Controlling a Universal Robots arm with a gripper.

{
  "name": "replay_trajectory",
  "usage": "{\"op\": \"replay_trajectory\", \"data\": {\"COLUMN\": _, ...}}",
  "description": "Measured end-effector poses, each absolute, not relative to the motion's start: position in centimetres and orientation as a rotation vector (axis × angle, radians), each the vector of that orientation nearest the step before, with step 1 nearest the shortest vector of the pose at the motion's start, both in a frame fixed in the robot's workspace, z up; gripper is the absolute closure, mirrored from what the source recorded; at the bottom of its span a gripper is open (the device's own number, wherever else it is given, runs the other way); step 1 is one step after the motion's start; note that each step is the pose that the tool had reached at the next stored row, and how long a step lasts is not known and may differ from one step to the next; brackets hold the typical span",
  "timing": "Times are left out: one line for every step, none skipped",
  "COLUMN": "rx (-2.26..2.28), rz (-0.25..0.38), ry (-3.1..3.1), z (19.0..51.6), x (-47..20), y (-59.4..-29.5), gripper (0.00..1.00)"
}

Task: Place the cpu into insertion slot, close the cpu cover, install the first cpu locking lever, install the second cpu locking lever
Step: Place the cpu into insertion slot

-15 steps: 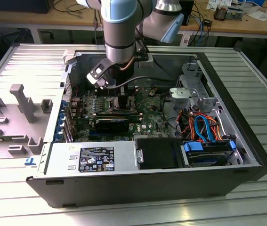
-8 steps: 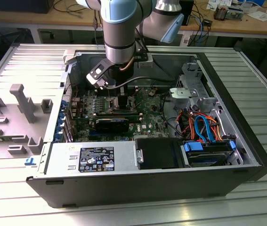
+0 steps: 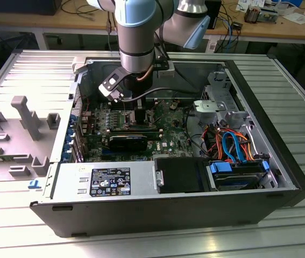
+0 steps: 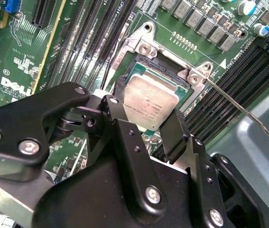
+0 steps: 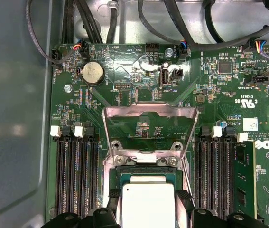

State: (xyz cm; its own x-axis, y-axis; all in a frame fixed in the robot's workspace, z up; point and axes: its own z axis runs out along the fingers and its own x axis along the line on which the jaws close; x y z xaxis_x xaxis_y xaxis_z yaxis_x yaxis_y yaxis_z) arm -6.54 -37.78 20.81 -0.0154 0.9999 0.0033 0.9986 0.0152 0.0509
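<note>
My gripper (image 4: 148, 114) is shut on the cpu (image 4: 151, 100), a silvery square chip held by two opposite edges between the black fingers (image 4: 174, 130). The chip hangs close over the insertion slot (image 4: 146, 66), slightly tilted; whether it touches the slot I cannot tell. In the first wrist view the cpu (image 5: 148, 204) sits over the insertion slot (image 5: 146, 172), and the cpu cover (image 5: 120, 112) stands raised open behind it. A thin locking lever (image 4: 238, 107) sticks out to one side of the slot. In the exterior view the gripper (image 3: 126, 102) reaches down onto the green board inside the case.
Long black memory slots (image 5: 75, 175) flank the socket on both sides. A black graphics card (image 3: 128, 141), a power supply (image 3: 104, 180) and a drive bay with coloured cables (image 3: 238, 150) fill the open case. A grey fixture (image 3: 26, 115) stands at the exterior view's left.
</note>
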Motion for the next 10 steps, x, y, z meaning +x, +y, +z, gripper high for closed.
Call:
{"op": "replay_trajectory", "data": {"rx": 2.181, "rz": 0.059, "ry": 2.214, "z": 20.75, "x": -6.55, "y": -37.78, "gripper": 0.46}}
{"op": "replay_trajectory", "data": {"rx": 2.185, "rz": 0.059, "ry": 2.209, "z": 20.64, "x": -6.55, "y": -37.76, "gripper": 0.46}}
{"op": "replay_trajectory", "data": {"rx": 2.188, "rz": 0.059, "ry": 2.207, "z": 20.55, "x": -6.55, "y": -37.76, "gripper": 0.46}}
{"op": "replay_trajectory", "data": {"rx": 2.188, "rz": 0.059, "ry": 2.206, "z": 20.45, "x": -6.55, "y": -37.76, "gripper": 0.46}}
{"op": "replay_trajectory", "data": {"rx": 2.188, "rz": 0.059, "ry": 2.206, "z": 20.34, "x": -6.56, "y": -37.74, "gripper": 0.46}}
{"op": "replay_trajectory", "data": {"rx": 2.188, "rz": 0.059, "ry": 2.206, "z": 20.28, "x": -6.56, "y": -37.73, "gripper": 0.46}}
{"op": "replay_trajectory", "data": {"rx": 2.188, "rz": 0.059, "ry": 2.206, "z": 20.25, "x": -6.56, "y": -37.72, "gripper": 0.46}}
{"op": "replay_trajectory", "data": {"rx": 2.188, "rz": 0.059, "ry": 2.206, "z": 20.21, "x": -6.56, "y": -37.72, "gripper": 0.46}}
{"op": "replay_trajectory", "data": {"rx": 2.189, "rz": 0.059, "ry": 2.206, "z": 20.13, "x": -6.56, "y": -37.7, "gripper": 0.46}}
{"op": "replay_trajectory", "data": {"rx": 2.189, "rz": 0.059, "ry": 2.205, "z": 20.06, "x": -6.56, "y": -37.68, "gripper": 0.46}}
